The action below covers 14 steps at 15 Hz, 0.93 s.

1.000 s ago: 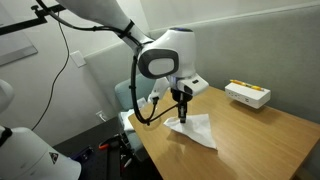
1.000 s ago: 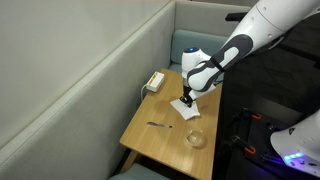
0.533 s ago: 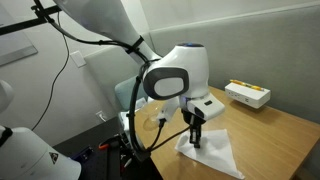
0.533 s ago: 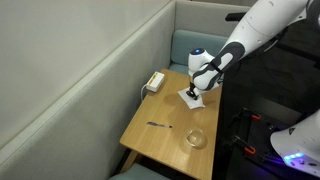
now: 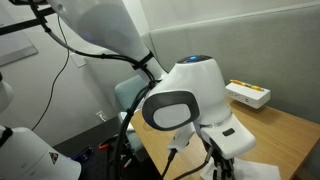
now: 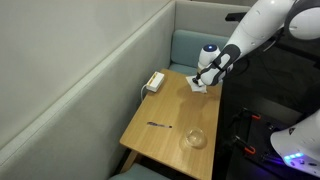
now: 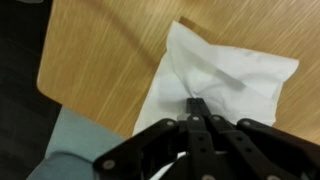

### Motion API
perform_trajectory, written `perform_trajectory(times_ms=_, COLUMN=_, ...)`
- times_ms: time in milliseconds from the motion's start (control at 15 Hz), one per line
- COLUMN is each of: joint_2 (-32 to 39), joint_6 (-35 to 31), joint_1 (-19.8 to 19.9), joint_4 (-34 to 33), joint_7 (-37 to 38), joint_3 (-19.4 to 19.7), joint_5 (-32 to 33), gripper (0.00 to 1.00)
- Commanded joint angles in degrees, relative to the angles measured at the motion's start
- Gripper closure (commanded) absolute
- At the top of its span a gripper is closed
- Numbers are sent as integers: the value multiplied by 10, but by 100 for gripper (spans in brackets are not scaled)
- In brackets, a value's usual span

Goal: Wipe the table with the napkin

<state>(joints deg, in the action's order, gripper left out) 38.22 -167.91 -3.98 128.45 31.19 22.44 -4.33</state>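
The white crumpled napkin (image 7: 238,68) lies flat on the light-brown table (image 7: 105,45) near one corner. My gripper (image 7: 196,102) is shut, its black fingertips together and down on the napkin's near part. In an exterior view the gripper (image 6: 203,83) and napkin (image 6: 197,87) sit at the table's (image 6: 160,108) far edge. In an exterior view the arm fills the foreground, with the gripper (image 5: 224,168) low in the frame and the napkin (image 5: 262,172) beside it on the table (image 5: 285,125).
A white box with a yellow marking (image 6: 154,81) stands by the wall and also shows in an exterior view (image 5: 247,94). A pen (image 6: 158,125) and a small clear glass (image 6: 196,138) lie near the table's front. A blue-grey seat (image 7: 75,140) is just past the table corner.
The gripper has slid across the table toward the far corner, and the napkin has moved along with it. The fingers have stayed shut.
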Motion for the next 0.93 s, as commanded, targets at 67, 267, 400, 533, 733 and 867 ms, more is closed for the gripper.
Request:
perform_trajectory(times_ms=67, joint_2=12, joint_6=-31, joint_1=-16, joint_4=3, joint_7=19, joint_3=31, joint_5=-40, gripper=100)
perform_trajectory(times_ms=267, joint_2=-14, joint_6=2, joint_1=1, joint_4=14, joint_7=-2, joint_3=-22, joint_5=-67, gripper=100)
perform_trajectory(times_ms=400, joint_2=-34, joint_6=-4, joint_1=5, joint_4=29, joint_7=-15, joint_3=-60, joint_5=-78, gripper=100)
perform_trajectory(times_ms=533, joint_2=-55, joint_6=-10, joint_1=5, joint_4=45, joint_7=-25, joint_3=-104, joint_5=-87, gripper=100)
perform_trajectory(times_ms=733, joint_2=-93, joint_6=10, joint_1=21, joint_4=66, joint_7=-57, joint_3=-188, joint_5=-107, gripper=100)
perform_trajectory(times_ms=867, joint_2=-108, joint_6=27, joint_1=33, joint_4=68, joint_7=-78, joint_3=-239, joint_5=-123, gripper=100)
